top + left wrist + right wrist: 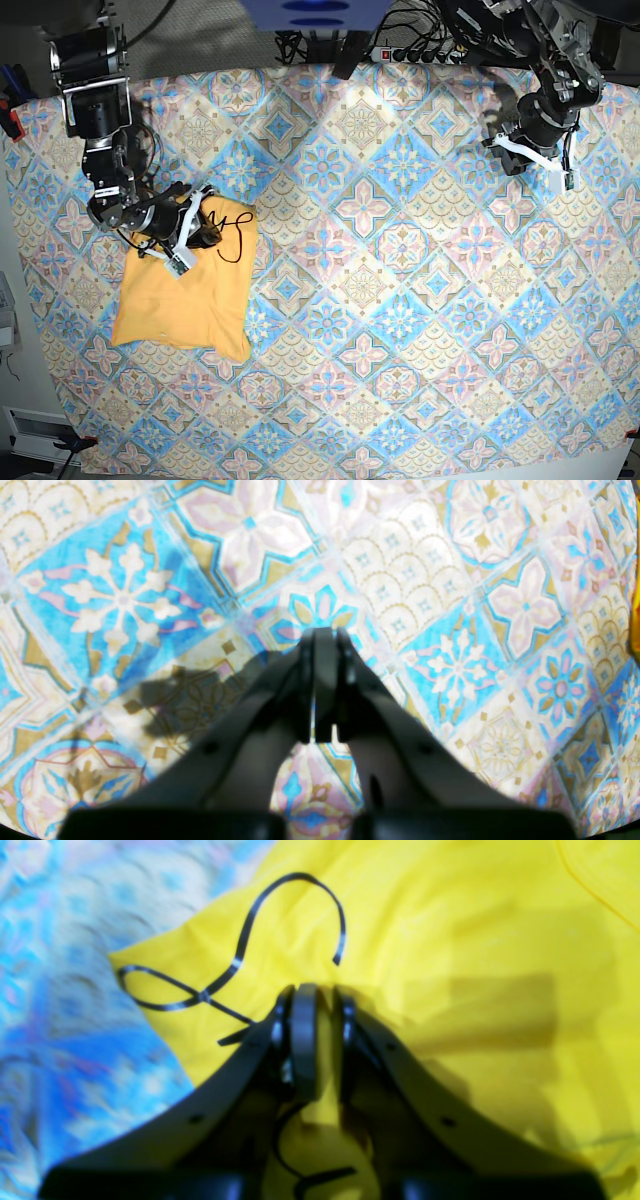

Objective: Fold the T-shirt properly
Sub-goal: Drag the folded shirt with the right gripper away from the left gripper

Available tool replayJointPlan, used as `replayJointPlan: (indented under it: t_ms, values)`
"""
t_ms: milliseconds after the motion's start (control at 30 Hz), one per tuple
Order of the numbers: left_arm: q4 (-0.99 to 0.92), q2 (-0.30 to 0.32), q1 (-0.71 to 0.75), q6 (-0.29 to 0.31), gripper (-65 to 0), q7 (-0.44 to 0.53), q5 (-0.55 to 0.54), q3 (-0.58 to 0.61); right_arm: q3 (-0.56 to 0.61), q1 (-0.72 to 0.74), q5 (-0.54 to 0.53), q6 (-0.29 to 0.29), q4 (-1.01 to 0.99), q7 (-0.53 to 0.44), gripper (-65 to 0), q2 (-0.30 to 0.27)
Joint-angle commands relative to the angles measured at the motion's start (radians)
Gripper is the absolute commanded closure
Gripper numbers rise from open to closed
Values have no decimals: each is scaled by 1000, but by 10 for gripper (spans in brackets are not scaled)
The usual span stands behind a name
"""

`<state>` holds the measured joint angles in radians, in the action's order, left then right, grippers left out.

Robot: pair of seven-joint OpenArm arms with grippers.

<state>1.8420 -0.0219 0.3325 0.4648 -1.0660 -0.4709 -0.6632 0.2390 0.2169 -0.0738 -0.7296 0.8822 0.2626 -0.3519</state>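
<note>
The T-shirt (185, 290) lies folded into a yellow-orange rectangle at the left of the table in the base view, with black script lettering (232, 222) at its top right corner. My right gripper (200, 232) rests on that upper edge. In the right wrist view its fingers (320, 990) stand almost together with a ridge of yellow cloth (450, 940) pinched between them, and the lettering (240, 950) is just ahead. My left gripper (560, 180) hovers far off at the upper right. It is shut (325, 632) and holds nothing above the tablecloth (450, 580).
The blue-and-pink tile-patterned tablecloth (400, 300) covers the whole table. A power strip and cables (400, 50) lie along the back edge. A red clamp (10, 125) sits at the left edge.
</note>
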Motion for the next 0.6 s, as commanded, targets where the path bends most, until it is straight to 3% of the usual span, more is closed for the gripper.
replayJointPlan:
  t_ms: [0, 333, 467, 567]
  values:
    - [15, 6, -2, 2, 0, 17, -13, -2, -7, 13, 50, 31, -1, 56, -74, -29]
    - [15, 6, -2, 2, 0, 17, -13, -2, 1, -34, 52, 31, 16, 60, -74, -45]
    - [15, 6, -2, 2, 0, 17, -13, -2, -10, -98, 50, 31, 205, 65, -74, -45]
    - [14, 7, -2, 2, 0, 17, -13, 15, -63, -165, 50, 31, 346, 122, -74, -42]
